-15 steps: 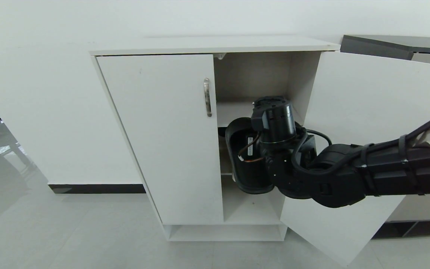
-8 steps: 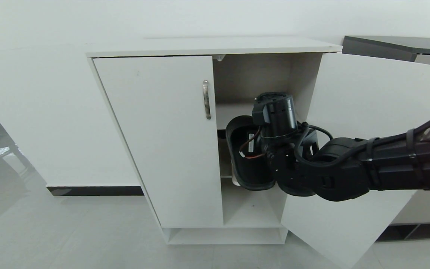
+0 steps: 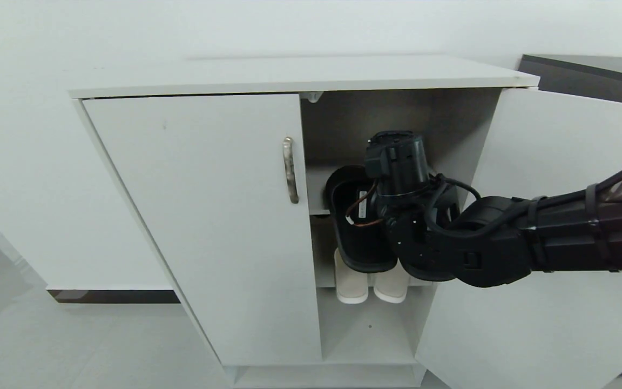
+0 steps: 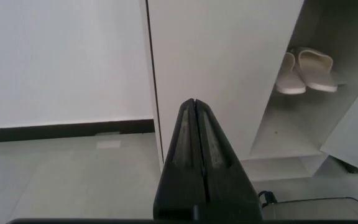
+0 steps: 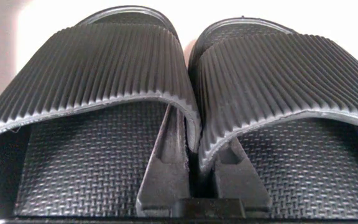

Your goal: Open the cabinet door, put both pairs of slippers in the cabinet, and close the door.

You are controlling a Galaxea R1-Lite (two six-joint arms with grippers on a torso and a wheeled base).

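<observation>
A white cabinet (image 3: 289,75) stands with its right door (image 3: 538,216) swung open and its left door (image 3: 197,216) closed. My right gripper (image 5: 197,165) is shut on the inner edges of a pair of black slippers (image 5: 185,81), one on each side of it. The black slippers (image 3: 357,227) point toes-first into the opening, level with the upper shelf. Below them a white pair of slippers (image 3: 367,283) lies on the middle shelf, its ends jutting past the shelf's front. My left gripper (image 4: 194,124) is shut and holds nothing, low before the cabinet, with the white slippers (image 4: 306,71) beyond it.
The closed door carries a metal handle (image 3: 289,170) beside the opening. A dark-topped piece of furniture (image 3: 586,70) stands right of the cabinet, behind the open door. Grey floor (image 3: 73,346) stretches to the left, and the bottom shelf (image 3: 365,329) is bare.
The head camera has moved closer to the cabinet. The black slippers in my right gripper have moved closer too, and the white pair now shows below them.
</observation>
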